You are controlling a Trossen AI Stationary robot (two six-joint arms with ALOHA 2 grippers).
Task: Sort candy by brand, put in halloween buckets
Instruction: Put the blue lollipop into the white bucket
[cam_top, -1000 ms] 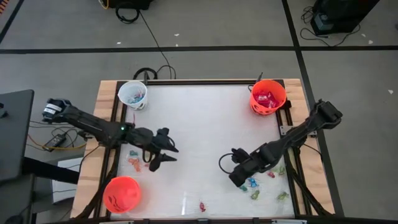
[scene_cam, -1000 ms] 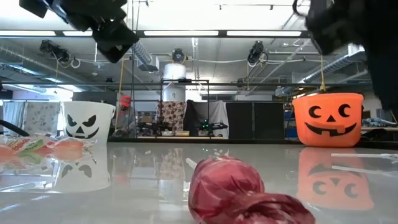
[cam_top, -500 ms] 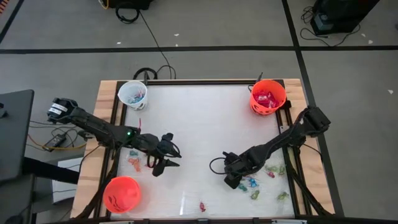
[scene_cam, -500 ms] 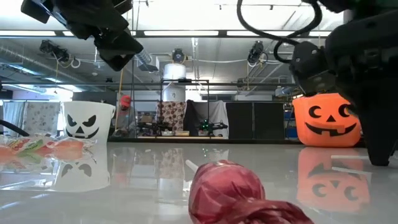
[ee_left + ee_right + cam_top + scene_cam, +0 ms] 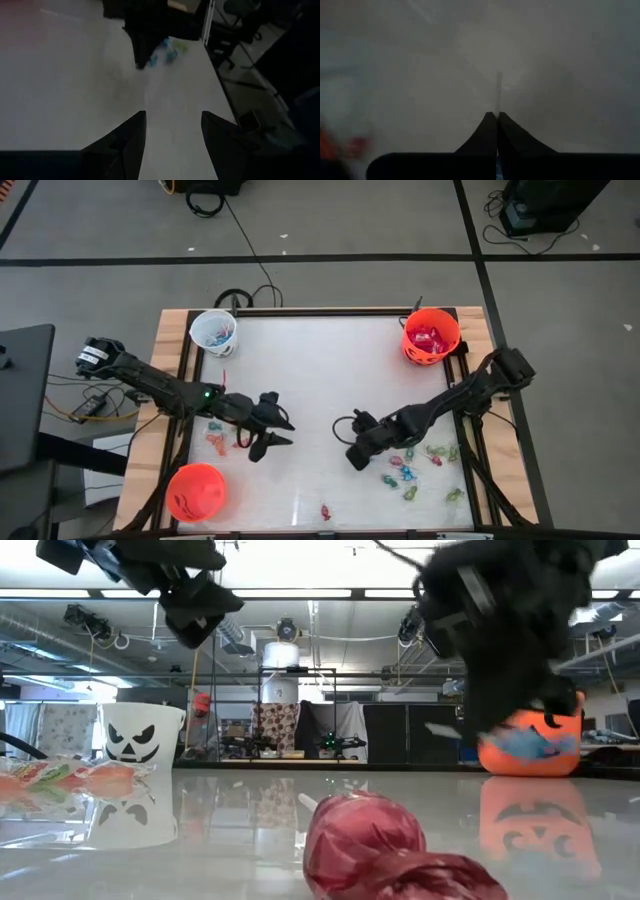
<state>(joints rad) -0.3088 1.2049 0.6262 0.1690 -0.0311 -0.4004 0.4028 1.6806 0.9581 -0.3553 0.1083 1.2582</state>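
Note:
Several candy pieces (image 5: 418, 472) lie on the white table near its right edge, a few more (image 5: 215, 440) lie at the left, and one red piece (image 5: 370, 845) lies near the front edge. The halloween buckets are a white one (image 5: 213, 332) far left, an orange one (image 5: 431, 337) far right and an orange one (image 5: 196, 490) near left. My right gripper (image 5: 352, 462) is left of the right-hand candy, shut on a blue lollipop. My left gripper (image 5: 280, 434) hovers open over bare table, left of centre. My right gripper pinches the lollipop's thin pale stick (image 5: 498, 95) between its two fingertips. The stick runs along the fingers and stands out beyond them. The fingers slant down from the right. The blue wrapped head (image 5: 525, 745) shows blurred beside the gripper, clear of the table.
The table's middle (image 5: 320, 390) is bare between the two arms. Wooden rails (image 5: 170, 380) run along the left and right sides. A cable (image 5: 240, 240) trails over the floor behind the table.
My right gripper has gone from the candy near the right edge toward the table's left, and has taken hold of a blue lollipop, which is now off the table with it. The rest of the candy lies as before.

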